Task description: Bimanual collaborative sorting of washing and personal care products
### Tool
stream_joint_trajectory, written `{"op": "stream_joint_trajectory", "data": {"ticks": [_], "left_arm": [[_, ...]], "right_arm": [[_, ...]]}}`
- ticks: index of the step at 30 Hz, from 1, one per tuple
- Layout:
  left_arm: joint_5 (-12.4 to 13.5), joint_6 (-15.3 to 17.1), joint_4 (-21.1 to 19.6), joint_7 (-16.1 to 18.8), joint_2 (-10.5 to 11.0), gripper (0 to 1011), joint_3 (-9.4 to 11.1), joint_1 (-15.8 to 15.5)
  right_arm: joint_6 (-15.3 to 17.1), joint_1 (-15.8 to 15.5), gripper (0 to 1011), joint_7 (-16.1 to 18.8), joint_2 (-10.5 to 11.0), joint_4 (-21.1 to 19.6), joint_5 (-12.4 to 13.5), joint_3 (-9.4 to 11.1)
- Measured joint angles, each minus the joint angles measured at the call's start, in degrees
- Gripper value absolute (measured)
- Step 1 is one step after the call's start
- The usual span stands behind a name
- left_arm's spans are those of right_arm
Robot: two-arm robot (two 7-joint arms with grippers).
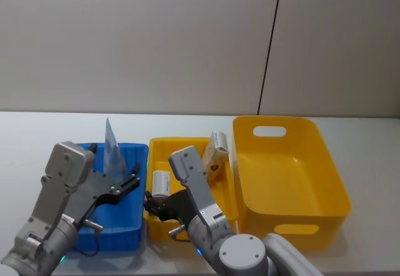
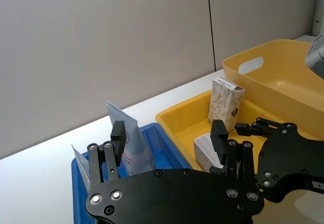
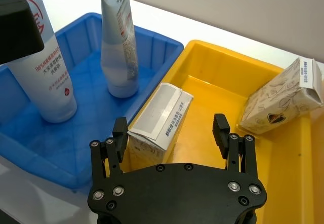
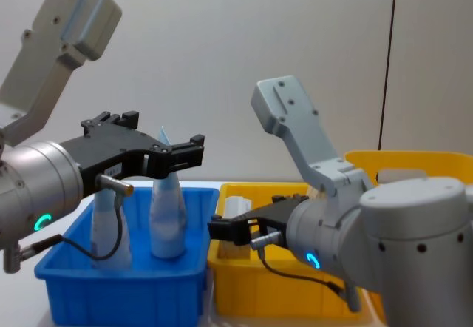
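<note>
Two pale blue squeeze tubes (image 3: 119,46) (image 3: 48,72) stand upright, crimped ends up, in the blue bin (image 3: 76,138). My left gripper (image 4: 151,138) hovers open above them, close to the taller tube (image 1: 112,145), holding nothing. A small white carton (image 3: 162,115) lies tilted in the small yellow bin (image 3: 202,82). My right gripper (image 3: 170,127) is open just above that carton, one finger on each side of its near end. A beige patterned carton (image 3: 283,97) leans against this bin's right wall.
A large yellow bin (image 1: 290,176) with handle slots stands to the right of the small one and holds nothing. The three bins sit side by side on a white table (image 1: 50,129) before a grey wall.
</note>
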Motion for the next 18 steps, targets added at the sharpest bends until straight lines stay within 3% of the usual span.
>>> {"op": "stream_joint_trajectory", "data": {"ticks": [8, 18], "left_arm": [[0.0, 0.0, 0.0, 0.0, 0.0, 1001, 0.0, 0.0], [0.0, 0.0, 0.0, 0.0, 0.0, 1001, 0.0, 0.0]], "right_arm": [[-3.2, -1.0, 1002, 0.8, -1.8, 2.2, 2.4, 1.9], [-4.2, -1.5, 1002, 0.3, -4.5, 5.2, 5.0, 4.5]]}}
